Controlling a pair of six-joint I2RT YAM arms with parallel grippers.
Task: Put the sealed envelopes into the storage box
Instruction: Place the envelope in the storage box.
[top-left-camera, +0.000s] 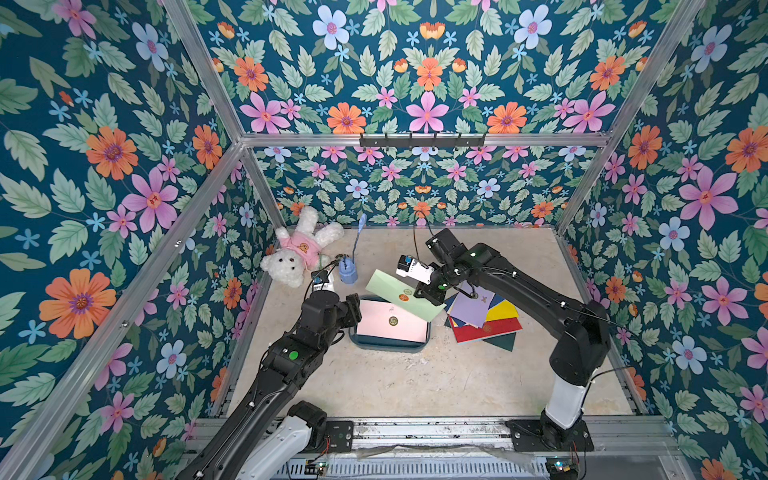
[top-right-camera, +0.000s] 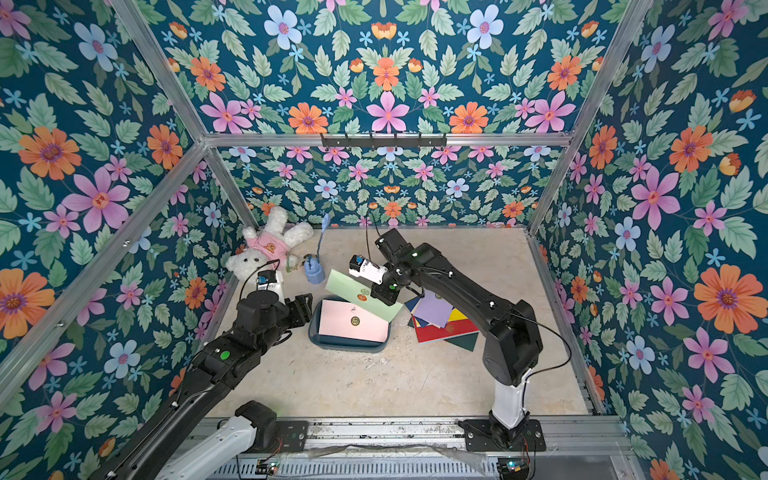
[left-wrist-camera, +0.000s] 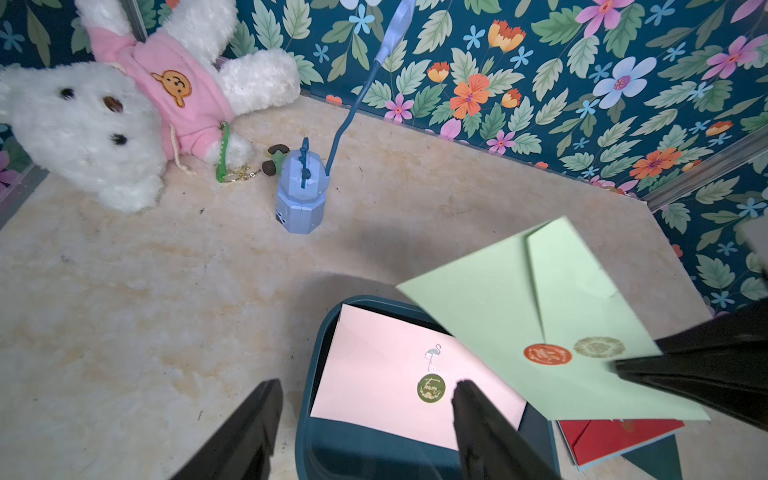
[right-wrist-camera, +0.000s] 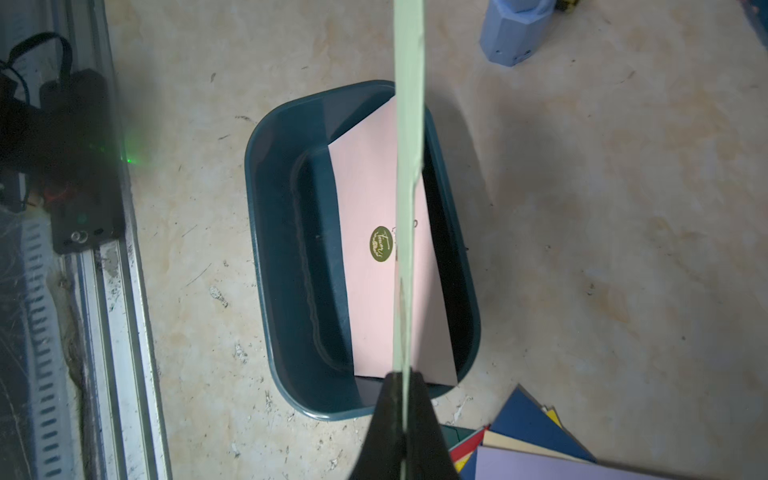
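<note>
- Currently right gripper (right-wrist-camera: 402, 380) is pinched tight on an edge of the light green envelope (top-left-camera: 392, 291), jaws pressed flat against the paper.
- That envelope is off the table (top-left-camera: 415, 382), slanted over the back rim of the storage box (top-left-camera: 386, 348). It carries an orange seal (left-wrist-camera: 547, 354) and an olive-gold seal (left-wrist-camera: 599, 347), both near the pinch.
- Meanwhile left gripper (left-wrist-camera: 368, 388) is spread wide with nothing between its jaws. It hangs at the box's left end, one finger (left-wrist-camera: 249, 428) over bare table, the other over the pink envelope (top-left-camera: 392, 324).
- Pink envelope lies inside the box, seal side up, tilted, with one long edge riding up a box wall.
- Box sits roughly mid-table.
- An envelope pile (top-left-camera: 484, 324) lies on the table just right of the box: lilac on top, with yellow, navy, red and dark green fanned beneath.
- A white teddy bear (top-left-camera: 297, 253) lies in the table's back-left corner, with a light-blue faceted holder (top-left-camera: 348, 272) with a bent stalk just beside it.
</note>
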